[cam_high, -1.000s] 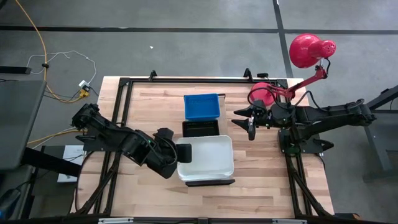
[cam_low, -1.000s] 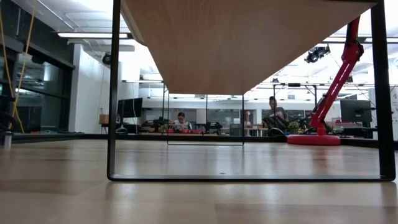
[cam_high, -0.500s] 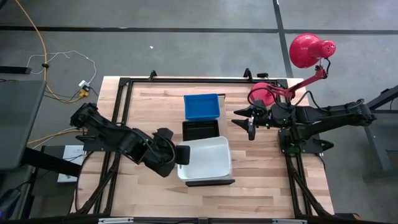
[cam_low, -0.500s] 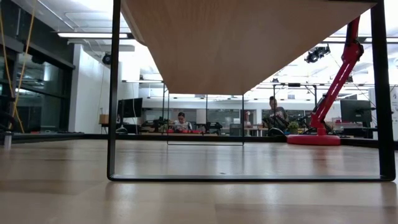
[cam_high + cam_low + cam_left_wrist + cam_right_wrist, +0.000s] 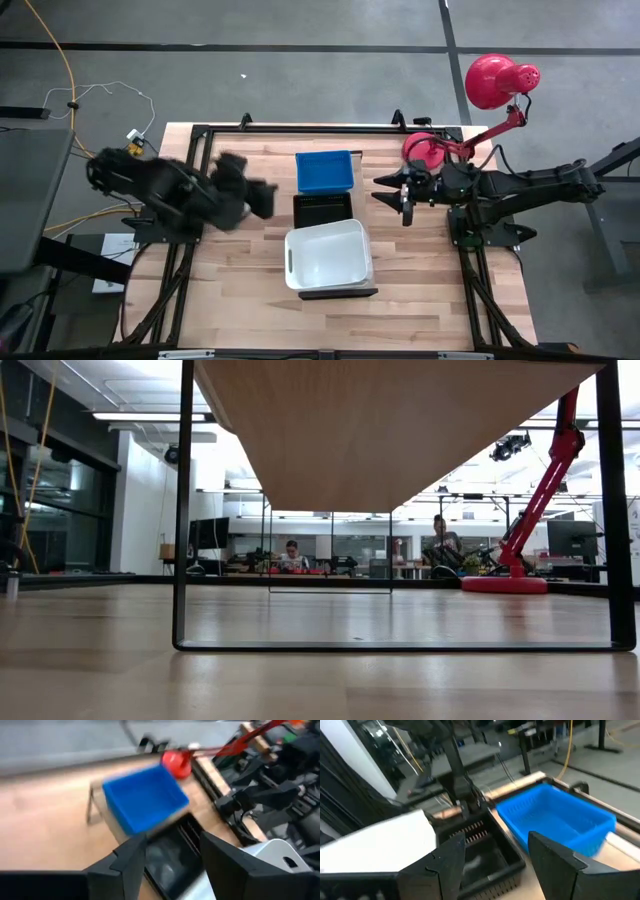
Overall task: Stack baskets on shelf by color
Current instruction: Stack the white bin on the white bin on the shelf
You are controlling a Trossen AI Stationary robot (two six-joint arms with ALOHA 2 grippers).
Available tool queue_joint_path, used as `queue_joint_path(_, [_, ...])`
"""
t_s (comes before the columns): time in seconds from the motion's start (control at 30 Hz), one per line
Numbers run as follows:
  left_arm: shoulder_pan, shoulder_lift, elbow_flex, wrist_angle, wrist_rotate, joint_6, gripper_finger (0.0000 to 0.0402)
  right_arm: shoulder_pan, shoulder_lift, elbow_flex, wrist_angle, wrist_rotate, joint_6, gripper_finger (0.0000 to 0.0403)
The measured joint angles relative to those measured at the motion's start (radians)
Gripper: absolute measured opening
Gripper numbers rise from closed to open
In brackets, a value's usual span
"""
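The white basket (image 5: 328, 256) stands on the near end of the pale shelf (image 5: 400, 430). The small black mesh basket (image 5: 322, 207) and the blue basket (image 5: 325, 172) stand in a row beyond it. The shelf's near dark rail (image 5: 336, 294) shows under the white basket. My left gripper (image 5: 264, 197) hovers open and empty left of the black basket; in its wrist view (image 5: 172, 865) the blue basket (image 5: 145, 797) lies ahead. My right gripper (image 5: 385, 192) waits open to the right of the black basket, facing the baskets (image 5: 495, 870).
A red lamp (image 5: 490, 80) stands on its base (image 5: 425, 150) at the table's far right corner, just behind my right arm. Bare tabletop (image 5: 240, 280) lies left of the shelf and at its right (image 5: 420, 280). Dark frame rails (image 5: 195, 160) run along the table's sides.
My left gripper has come off the white basket's left end. It has swung quickly up and away, toward the table's left and far edge. The white basket first shifted a little to the left and now rests on the shelf.
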Motion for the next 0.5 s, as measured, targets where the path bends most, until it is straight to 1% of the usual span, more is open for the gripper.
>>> queue_joint_path(0.07, [0.025,-0.048,0.000,0.012,-0.017,0.158,0.0161,0.000,-0.007,0.004,0.026,0.002,0.000,0.0204])
queue_joint_path(0.1, [0.036,-0.068,0.000,0.005,-0.017,0.203,0.0149,0.000,-0.008,0.014,0.031,0.004,0.000,0.0204])
queue_joint_path(0.17, [0.058,-0.104,0.000,0.001,-0.031,0.273,0.0113,0.001,-0.009,0.050,0.022,-0.006,-0.014,0.0197])
queue_joint_path(0.2, [0.064,-0.123,0.000,-0.011,-0.036,0.314,0.0086,0.007,-0.009,0.074,0.011,-0.018,-0.030,0.0189])
queue_joint_path(0.27, [0.067,-0.140,0.000,-0.035,-0.077,0.380,0.0030,0.028,0.002,0.136,-0.028,-0.026,-0.074,0.0158])
queue_joint_path(0.3, [0.067,-0.147,0.000,-0.045,-0.110,0.395,0.0016,0.039,0.008,0.172,-0.079,-0.028,-0.093,0.0136])
queue_joint_path(0.4, [0.050,-0.169,-0.009,-0.081,-0.187,0.450,0.0012,0.071,0.048,0.298,-0.265,-0.033,-0.096,0.0048])
queue_joint_path(0.43, [0.038,-0.181,-0.028,-0.074,-0.217,0.459,0.0008,0.080,0.062,0.340,-0.346,-0.036,-0.081,0.0025])
queue_joint_path(0.47, [0.024,-0.204,-0.061,-0.066,-0.241,0.463,0.0004,0.091,0.080,0.382,-0.414,-0.045,-0.064,0.0014])
queue_joint_path(0.5, [0.010,-0.229,-0.104,-0.053,-0.254,0.465,0.0002,0.105,0.100,0.422,-0.466,-0.054,-0.041,0.0014])
